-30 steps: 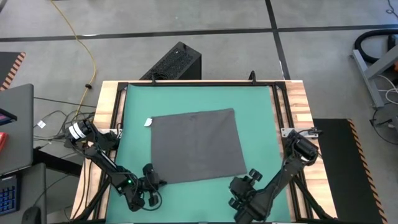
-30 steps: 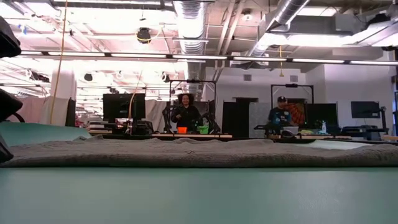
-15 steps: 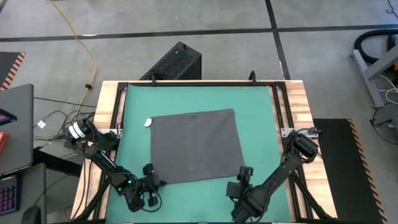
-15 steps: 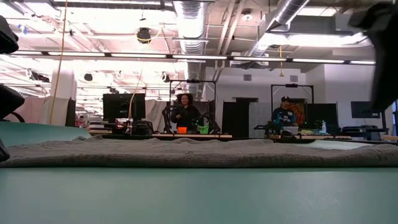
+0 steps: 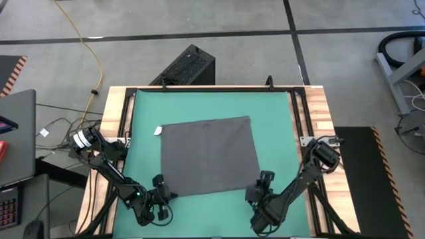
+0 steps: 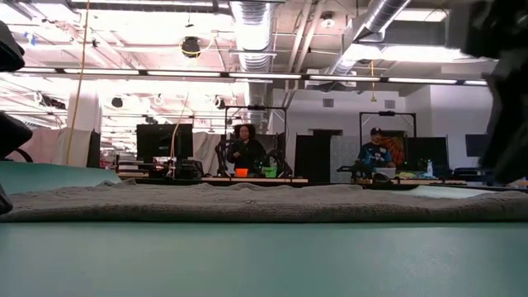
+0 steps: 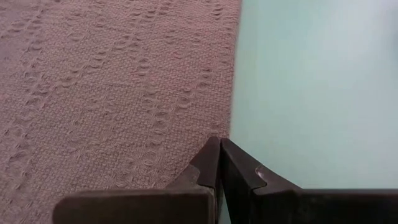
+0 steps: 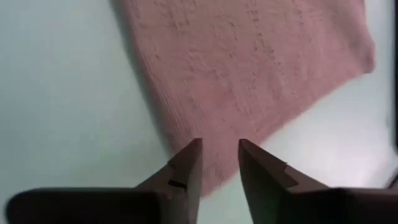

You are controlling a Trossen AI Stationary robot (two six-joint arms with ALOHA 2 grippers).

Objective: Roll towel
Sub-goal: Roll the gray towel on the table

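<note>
Green mat covers desk. Black box on floor just beyond desk, yellow cable beside it.

towel flat on mat | 2 people behind

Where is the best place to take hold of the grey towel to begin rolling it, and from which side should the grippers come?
Probably its near corners. The towel lies flat on the green mat, so only edges offer a pinch. The left gripper and right gripper already sit at those corners; come from above and roll toward the far edge.
</note>
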